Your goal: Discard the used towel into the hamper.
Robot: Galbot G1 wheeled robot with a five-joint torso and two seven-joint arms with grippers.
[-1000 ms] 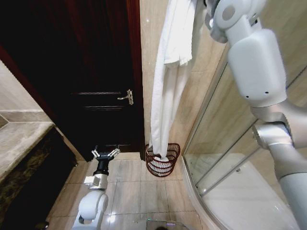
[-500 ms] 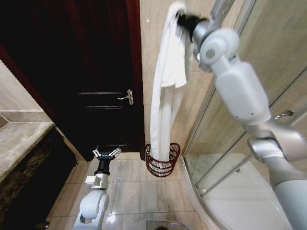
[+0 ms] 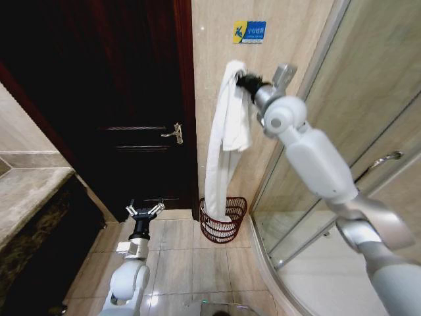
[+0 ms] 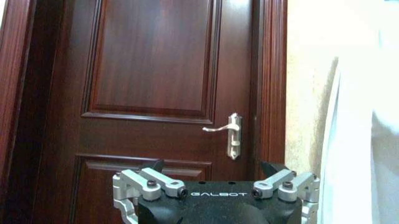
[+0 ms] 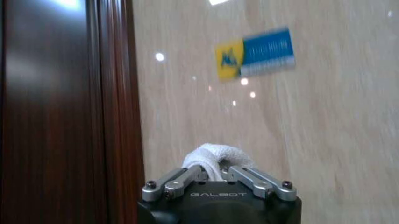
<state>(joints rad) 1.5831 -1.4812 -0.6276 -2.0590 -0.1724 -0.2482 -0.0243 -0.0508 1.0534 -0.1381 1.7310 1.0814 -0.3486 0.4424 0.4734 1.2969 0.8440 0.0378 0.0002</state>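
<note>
Right gripper (image 3: 242,80): lowered since earlier, fingers clenched on towel (image 3: 222,145); tail entering hamper (image 3: 223,219). Left gripper (image 3: 145,212): parked low, fingers spread.

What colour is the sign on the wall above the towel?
The sign is blue with a yellow patch at one end, clearest in the head view.

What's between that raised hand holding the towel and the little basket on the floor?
Just the towel itself: in the head view it hangs from the right hand straight down the wall, its lower end dipping into the hamper.
</note>
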